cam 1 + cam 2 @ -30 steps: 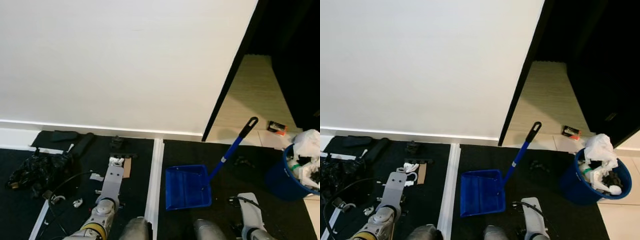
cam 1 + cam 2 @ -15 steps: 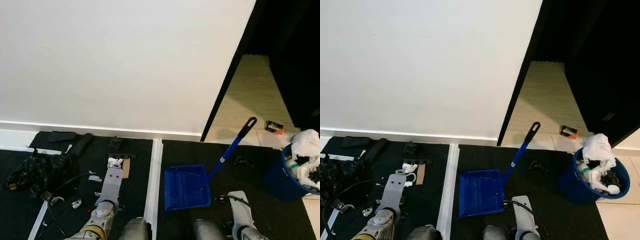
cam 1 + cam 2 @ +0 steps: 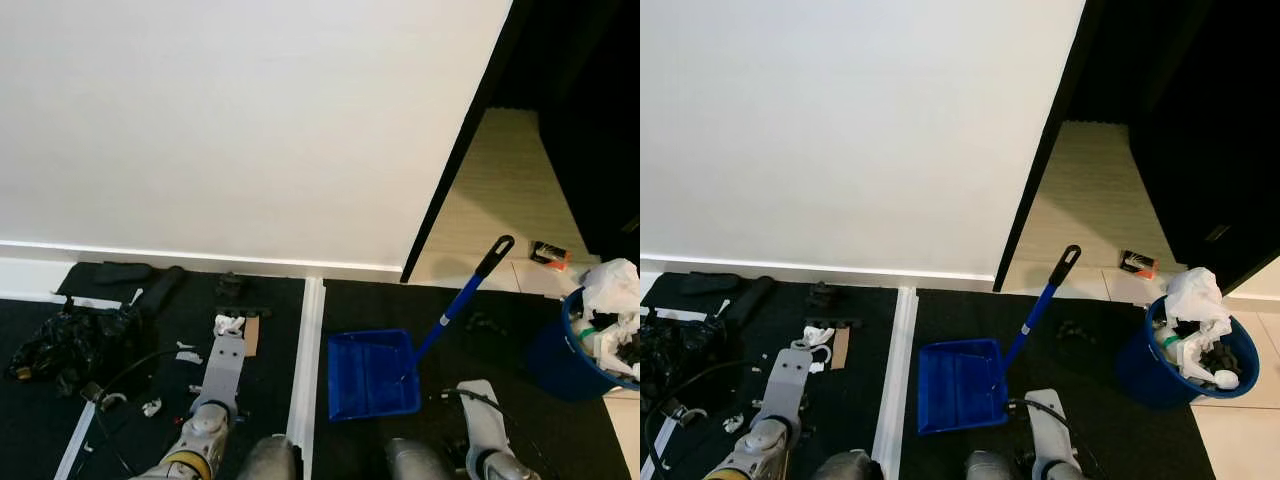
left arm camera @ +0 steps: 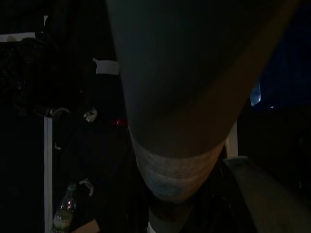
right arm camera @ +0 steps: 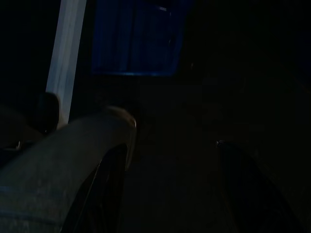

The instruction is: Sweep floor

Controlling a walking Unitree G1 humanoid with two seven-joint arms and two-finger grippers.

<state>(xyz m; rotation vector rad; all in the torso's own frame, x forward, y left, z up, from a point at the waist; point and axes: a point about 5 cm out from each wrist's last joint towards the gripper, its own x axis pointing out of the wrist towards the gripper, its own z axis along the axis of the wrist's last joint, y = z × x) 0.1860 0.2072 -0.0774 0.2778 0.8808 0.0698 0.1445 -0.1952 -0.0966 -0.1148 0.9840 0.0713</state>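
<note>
Two arms: both hang low at the bottom of the head views, left arm (image 3: 215, 395) over the dark mat (image 3: 250, 400), right arm (image 3: 485, 430) over the mat just beside the dustpan.
Change since earlier: the right arm has slid inward, toward the dustpan's near right corner; the left arm sits about where it did; the litter and the bin lie as they did.
Dustpan: blue dustpan (image 3: 372, 373) lies flat on the dark mat ahead of the robot's feet, mouth toward the left; its blue handle (image 3: 462, 297) with a black grip tilts up and to the right.
Bin: blue bin (image 3: 1175, 355) at the right, stuffed with white and dark rubbish, stands where the mat meets pale tile.
Litter: black crumpled bag (image 3: 65, 340), white scraps (image 3: 230, 323), a cardboard strip (image 3: 254, 336) and cable lie on the left part of the mat; a green bottle (image 4: 63, 217) shows in the left wrist view.
Edges: white wall (image 3: 240, 130) with a pale skirting closes the front; a white strip (image 3: 308, 360) splits the mat between the arms.
Open room: a dark doorway (image 3: 520, 180) opens at the right onto pale flooring, with bare mat between dustpan and bin.
Left gripper: cannot tell whether its fingers are spread or closed.
Right gripper: cannot tell, the wrist view being very dark, with the dustpan's blue faintly ahead.
</note>
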